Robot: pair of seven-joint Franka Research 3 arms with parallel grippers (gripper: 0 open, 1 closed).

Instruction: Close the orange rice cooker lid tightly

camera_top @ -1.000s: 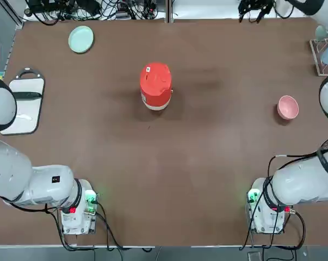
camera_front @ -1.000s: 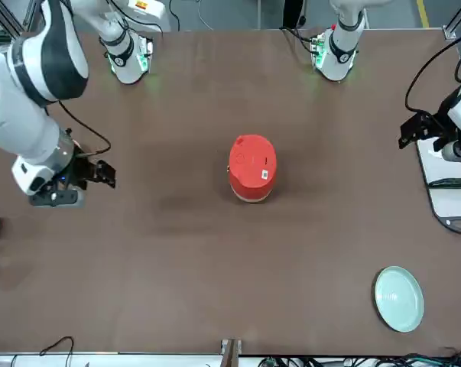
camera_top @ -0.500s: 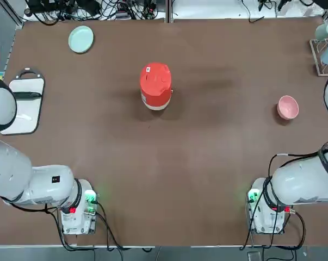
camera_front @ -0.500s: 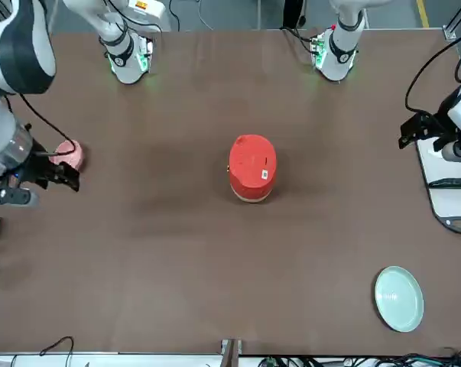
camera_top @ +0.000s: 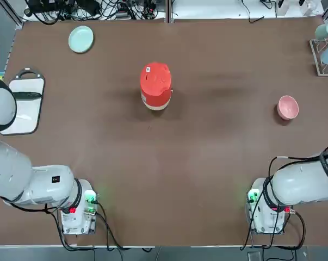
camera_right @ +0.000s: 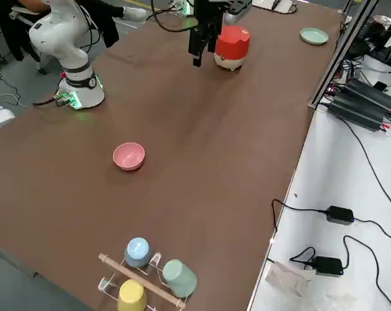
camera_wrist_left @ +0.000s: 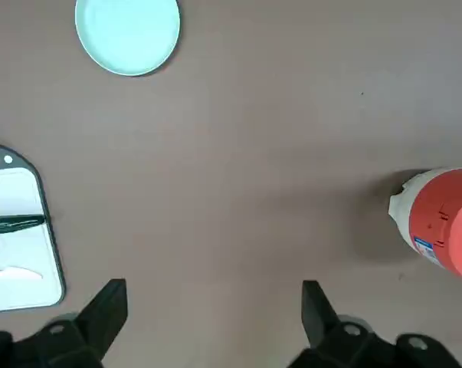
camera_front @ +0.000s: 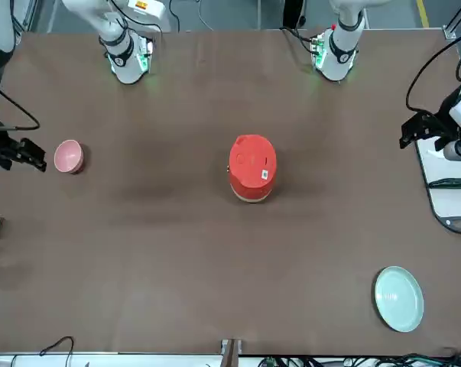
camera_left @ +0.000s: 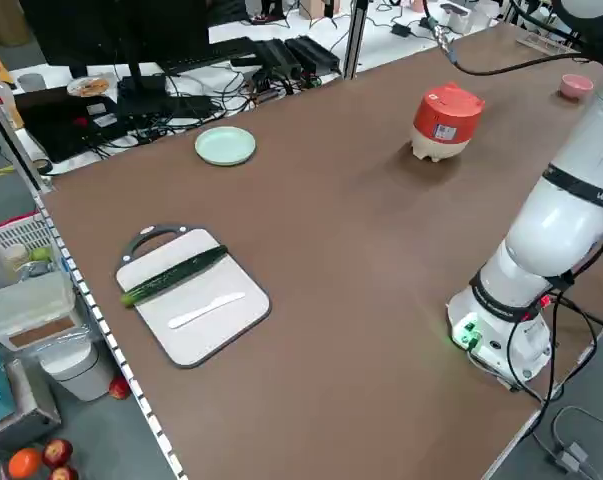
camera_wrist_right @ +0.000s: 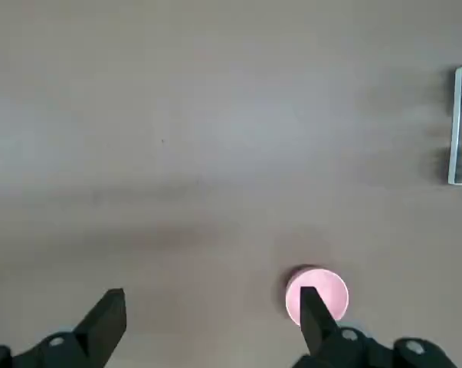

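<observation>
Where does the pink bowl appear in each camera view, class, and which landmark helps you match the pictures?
Top: pink bowl, right edge.
Front: far left.
Left side: top right corner.
Right side: left of centre.
Left wrist: not in it.
Right wrist: low, right of centre.
Landmark: orange rice cooker, mid-table.

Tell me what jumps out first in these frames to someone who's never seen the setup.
The orange rice cooker stands alone mid-table, its lid down, with no gripper near it. Both arms are pulled out to the table's sides with open fingers: the left gripper high over the cutting board side, the right gripper above the pink bowl.
</observation>
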